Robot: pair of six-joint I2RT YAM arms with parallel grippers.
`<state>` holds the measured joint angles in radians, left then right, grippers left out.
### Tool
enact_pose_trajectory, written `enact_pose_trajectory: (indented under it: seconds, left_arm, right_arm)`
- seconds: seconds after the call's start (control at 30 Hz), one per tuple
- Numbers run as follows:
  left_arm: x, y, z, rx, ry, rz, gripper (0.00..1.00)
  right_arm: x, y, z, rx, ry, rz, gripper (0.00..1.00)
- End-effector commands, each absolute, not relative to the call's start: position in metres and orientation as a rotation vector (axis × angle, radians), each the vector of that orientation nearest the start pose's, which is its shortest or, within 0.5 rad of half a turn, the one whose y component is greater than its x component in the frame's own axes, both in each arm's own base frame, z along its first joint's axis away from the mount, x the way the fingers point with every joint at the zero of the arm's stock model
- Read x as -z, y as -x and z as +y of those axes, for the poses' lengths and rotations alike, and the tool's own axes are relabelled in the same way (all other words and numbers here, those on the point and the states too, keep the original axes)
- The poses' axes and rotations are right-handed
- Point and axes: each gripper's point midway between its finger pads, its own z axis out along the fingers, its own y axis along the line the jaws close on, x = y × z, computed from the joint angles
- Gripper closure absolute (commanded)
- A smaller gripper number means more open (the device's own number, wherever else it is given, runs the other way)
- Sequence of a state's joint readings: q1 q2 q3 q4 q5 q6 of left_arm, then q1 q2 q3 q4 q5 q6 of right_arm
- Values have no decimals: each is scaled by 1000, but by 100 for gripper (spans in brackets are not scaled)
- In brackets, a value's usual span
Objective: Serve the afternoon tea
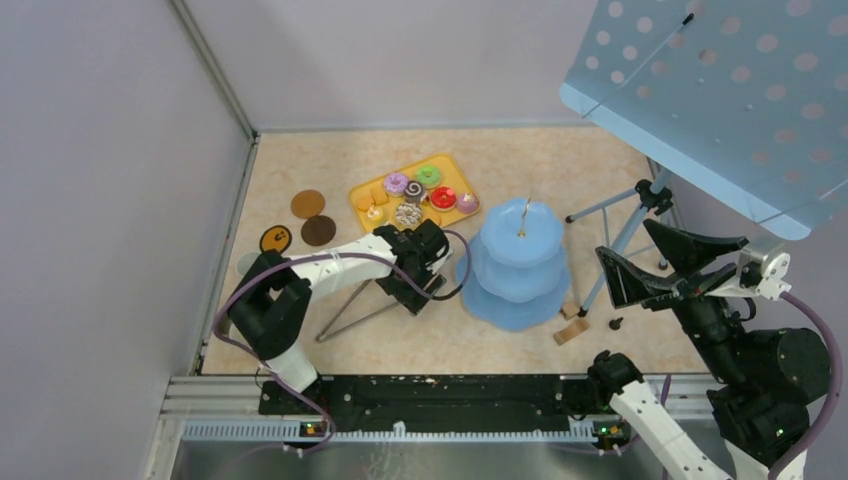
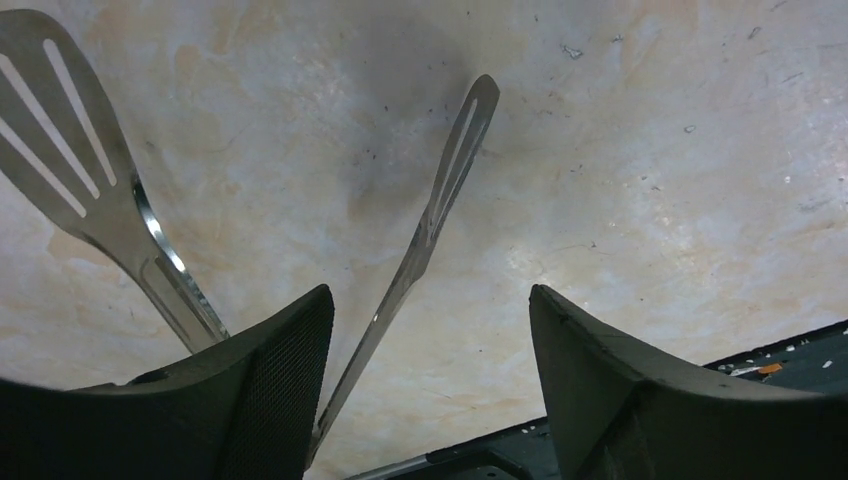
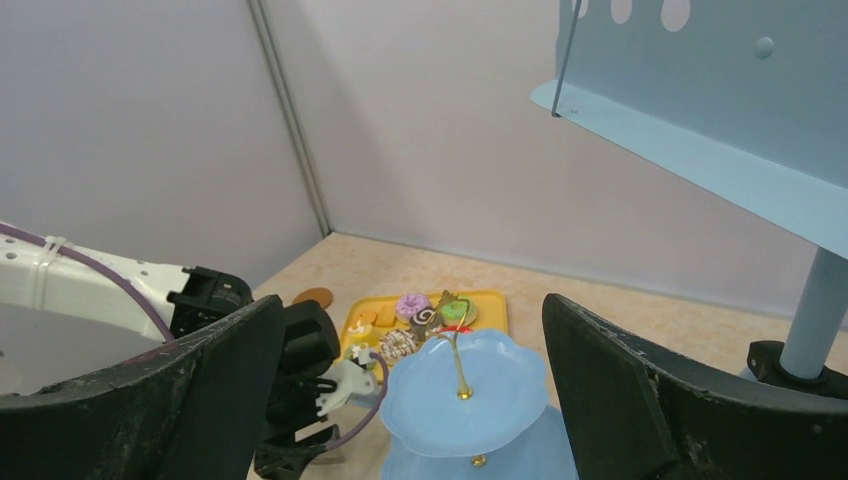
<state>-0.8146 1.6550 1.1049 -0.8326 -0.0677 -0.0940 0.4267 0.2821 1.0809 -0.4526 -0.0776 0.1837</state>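
Left gripper (image 2: 430,300): black two-finger tool, jaws spread wide and closed on nothing, held low over the table.
Left fingers (image 2: 270,400): the one on the left of the wrist view covered the stems of both tong arms; contact could not be judged.
Long metal tongs (image 2: 70,150): shiny slotted steel, lying on the table; one blade lay flat at upper left, and the other showed edge-on beside that finger's inner edge.
Marbled beige table (image 2: 650,150): bare surface filled the rest of the gap between the fingers.
Pale-blue three-tier stand (image 1: 505,245): upright with a gold centre rod, just to the right of the left gripper in the overhead view.
Flat yellow rectangular tray (image 1: 455,168): beyond the left gripper, near the stand's far-left side.
Small colourful toy donuts (image 1: 396,183): purple, green, red and sprinkled, all on the tray.
Pink toy cupcake (image 1: 467,203): at the tray corner nearest the stand.
Orange biscuits (image 1: 372,197): at the tray's left end.
Round brown coasters (image 1: 308,203): two on the table to the left of the tray, close together.
Dark-rimmed orange-yellow round item (image 1: 275,239): near the coasters and close to the left wall; too small to identify.
Right gripper (image 3: 412,305): jaws wide and empty, raised well above the table on the right, facing the stand.
Perforated blue panel (image 1: 720,90): tilted on a grey tripod at the right.
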Motion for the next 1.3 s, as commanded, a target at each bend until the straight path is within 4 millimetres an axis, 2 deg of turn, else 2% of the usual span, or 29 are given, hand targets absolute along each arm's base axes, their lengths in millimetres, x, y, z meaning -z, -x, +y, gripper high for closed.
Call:
enact_pose_trajectory:
  seconds: [0.0,0.23,0.4,0.5,0.67,0.7,0.77,0.83,0.9,0.97,1.0,1.03,1.1,1.17,1.23,1.27]
  left_arm:
    - [-36,-209,-215,66,-958,2775,28]
    - [-31,-222,-229,88,-884,2761,56]
    - [-33,-235,-249,155,-820,2734,73]
    - [-40,-246,-271,245,-757,2703,86]
    - [-61,-265,-305,397,-656,2628,89]
    - [-65,-268,-311,428,-654,2614,85]
    - [-69,-274,-312,406,-637,2599,62]
    - [-78,-279,-303,348,-604,2567,40]
    - [-96,-276,-298,377,-585,2514,26]
    - [-133,-264,-292,468,-568,2423,13]
    - [-143,-255,-285,492,-564,2393,4]
    - [-152,-247,-273,494,-554,2364,1]
    - [-154,-231,-239,418,-496,2360,1]
    - [-145,-213,-203,329,-416,2396,1]
    - [-135,-199,-187,343,-336,2407,1]
    - [-131,-193,-189,393,-311,2403,1]
  right_arm:
    - [-454,-116,77,-576,225,1194,1]
    - [-454,-115,77,-579,225,1190,1]
    - [-454,-115,77,-583,224,1190,1]
    - [-454,-115,77,-585,223,1191,1]
    - [-454,-116,79,-598,219,1192,1]
    - [-454,-116,80,-603,219,1190,1]
    - [-455,-116,81,-611,220,1189,1]
    - [-454,-117,82,-614,222,1195,1]
    - [-453,-118,82,-615,221,1202,1]
    - [-450,-120,83,-615,222,1206,1]
    - [-450,-120,84,-618,225,1206,1]
    - [-449,-120,85,-619,226,1208,1]
    - [-446,-123,86,-621,228,1211,1]
    - [-444,-126,89,-626,231,1209,1]
    - [-441,-130,92,-637,236,1208,1]
    - [-441,-131,95,-646,245,1206,1]
